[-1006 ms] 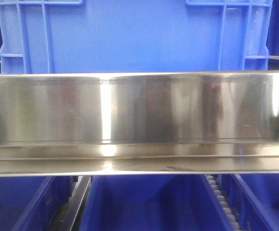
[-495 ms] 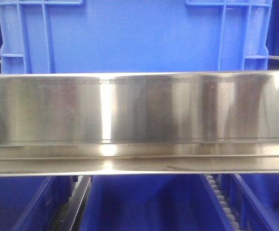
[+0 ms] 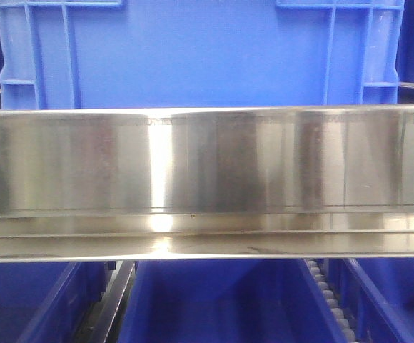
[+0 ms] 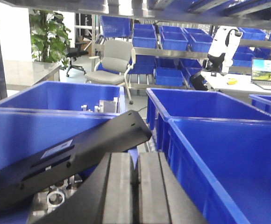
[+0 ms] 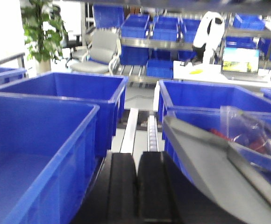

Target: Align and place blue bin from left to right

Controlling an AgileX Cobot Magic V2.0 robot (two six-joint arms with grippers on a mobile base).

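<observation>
We list the blue bin (image 3: 193, 57) above the steel rail (image 3: 207, 179); left fingers (image 4: 119, 186) and right fingers (image 5: 121, 191) pressed together, holding nothing.

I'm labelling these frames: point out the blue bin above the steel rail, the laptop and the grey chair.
blue bin (image 3: 193, 57), front-facing view, smooth side wall.
laptop (image 4: 267, 70), left wrist view, lit screen.
grey chair (image 4: 117, 51), left wrist view, backrest.
</observation>
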